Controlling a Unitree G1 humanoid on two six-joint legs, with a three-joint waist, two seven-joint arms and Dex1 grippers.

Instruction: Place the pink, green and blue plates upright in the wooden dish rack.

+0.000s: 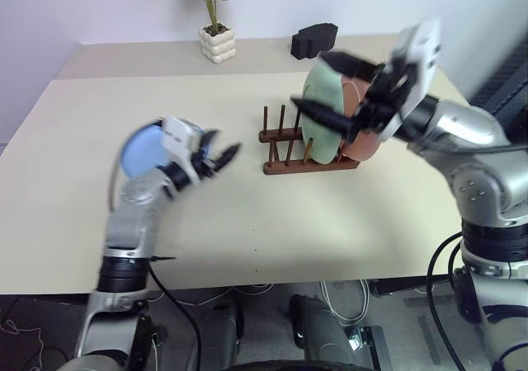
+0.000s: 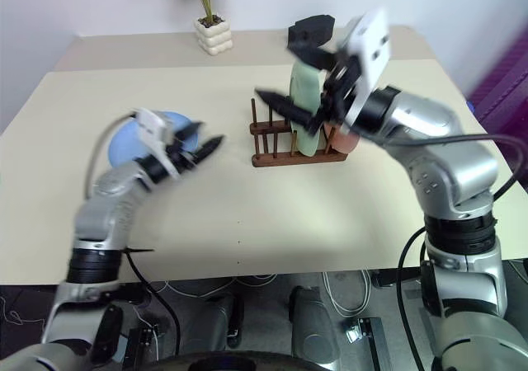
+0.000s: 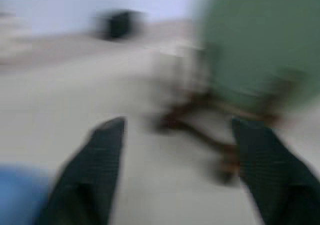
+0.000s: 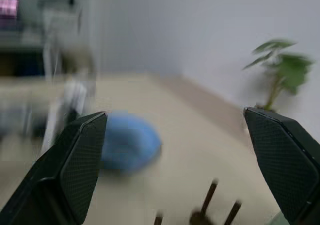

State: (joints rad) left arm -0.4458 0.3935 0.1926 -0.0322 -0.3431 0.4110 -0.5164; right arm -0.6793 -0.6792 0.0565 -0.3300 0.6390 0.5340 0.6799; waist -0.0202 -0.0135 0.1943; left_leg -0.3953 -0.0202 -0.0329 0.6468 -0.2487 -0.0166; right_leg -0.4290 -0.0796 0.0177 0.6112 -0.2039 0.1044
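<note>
I see a wide beige worktop (image 1: 247, 223) with much bare room in front. Toward the back, the rack (image 2: 299, 155) holds the green plate (image 2: 307, 107) and pink plate (image 1: 363, 132) upright. The blue plate (image 4: 127, 142) lies flat on the left, clearest in my right wrist view. My left hand (image 1: 219, 158) is spread and empty beside it. My right hand (image 2: 297, 78) gapes empty at the rack.

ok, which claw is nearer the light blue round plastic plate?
Left. The left claw hovers just beside the light blue round plastic plate; the right claw is across the table by the rack.
</note>
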